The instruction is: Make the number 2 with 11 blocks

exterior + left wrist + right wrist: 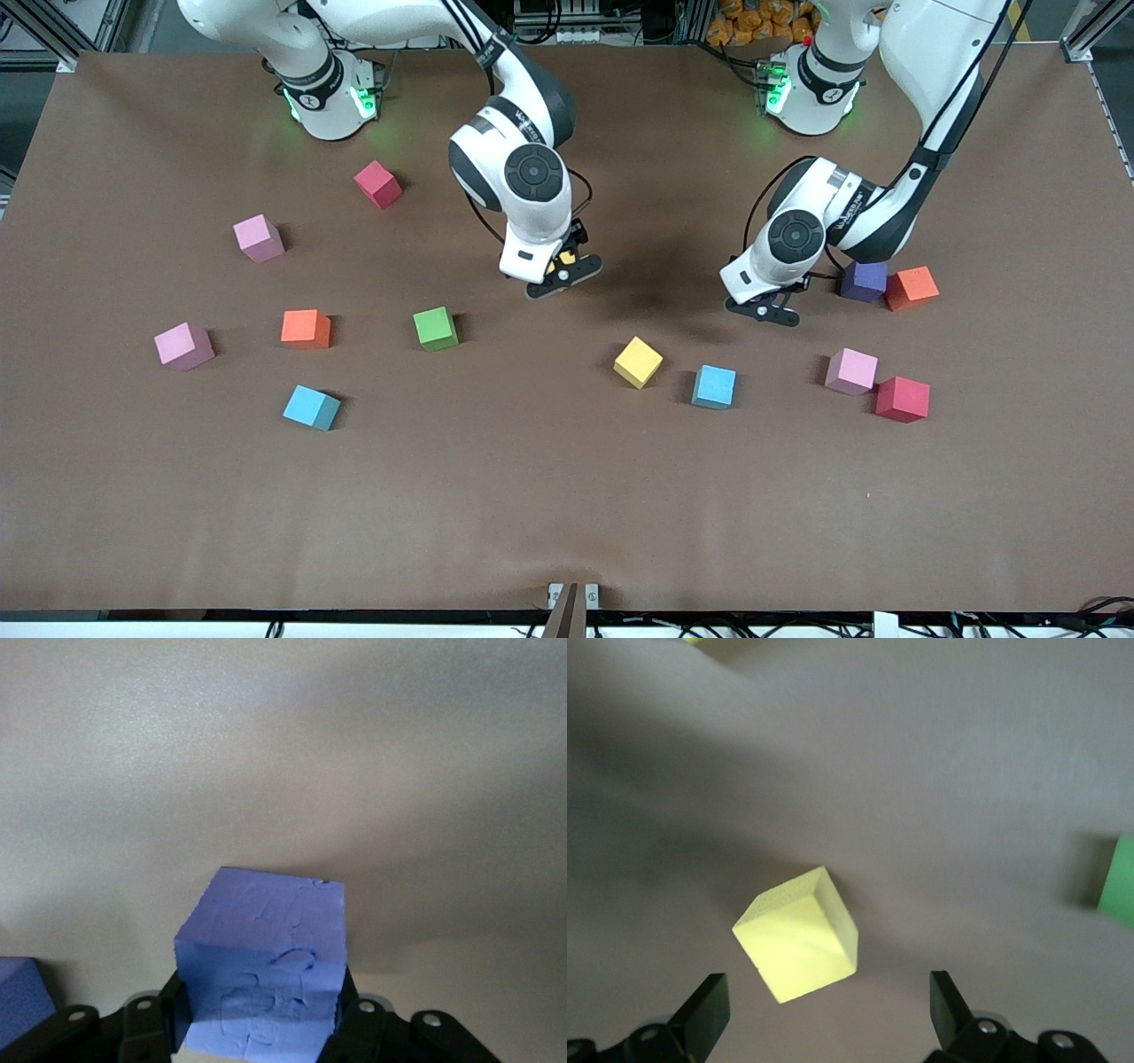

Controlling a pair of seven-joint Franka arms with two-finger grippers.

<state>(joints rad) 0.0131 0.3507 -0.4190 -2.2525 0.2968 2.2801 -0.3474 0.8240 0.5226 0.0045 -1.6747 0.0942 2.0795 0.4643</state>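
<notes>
My left gripper [767, 307] is low over the table, closing on a purple block [261, 966]; the hand hides this block in the front view. My right gripper [563, 271] is open, with a yellow block [799, 937] lying on the table well below its fingers [707, 1008]; a bit of this block shows under the hand [560, 259]. A second purple block [864, 280] and an orange one [912, 287] sit beside the left hand. No digit 2 is laid out.
Loose blocks lie about: red [378, 184], pink [259, 238], pink [184, 346], orange [306, 328], green [436, 328], light blue [311, 407], yellow [638, 361], light blue [714, 386], pink [851, 370], red [902, 399].
</notes>
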